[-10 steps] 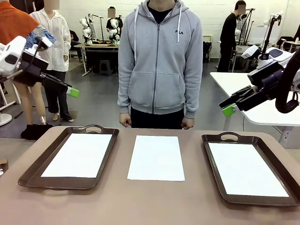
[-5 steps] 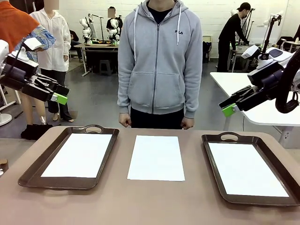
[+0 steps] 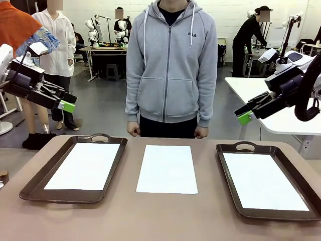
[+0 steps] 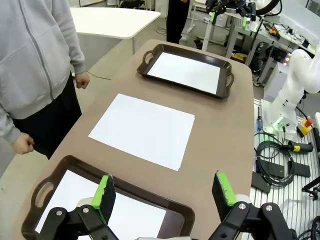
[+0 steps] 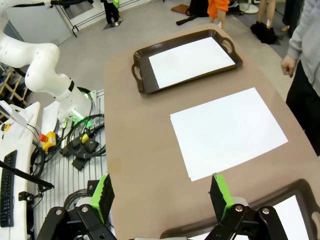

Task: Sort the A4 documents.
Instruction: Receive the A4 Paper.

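Left gripper [image 3: 66, 106] sits farther out to the left than a second ago, jaws spread wide, empty. Sheets unmoved: centre sheet [image 3: 167, 168] lies flat on the table [image 3: 150, 216] between the trays; second sheet [image 3: 84, 165] in the left tray [image 3: 30, 188]; third sheet [image 3: 263, 181] in the right tray [image 3: 228, 186]. Right gripper [image 3: 244, 117] unchanged, raised at the right, spread wide, empty. Person [image 3: 170, 65] stands at the far edge.

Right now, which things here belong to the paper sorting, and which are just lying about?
Job: flat white paper sheet on tan table; white sheets in two dark brown handled trays.
Lying about: black coiled cables; small brown object at table edge.
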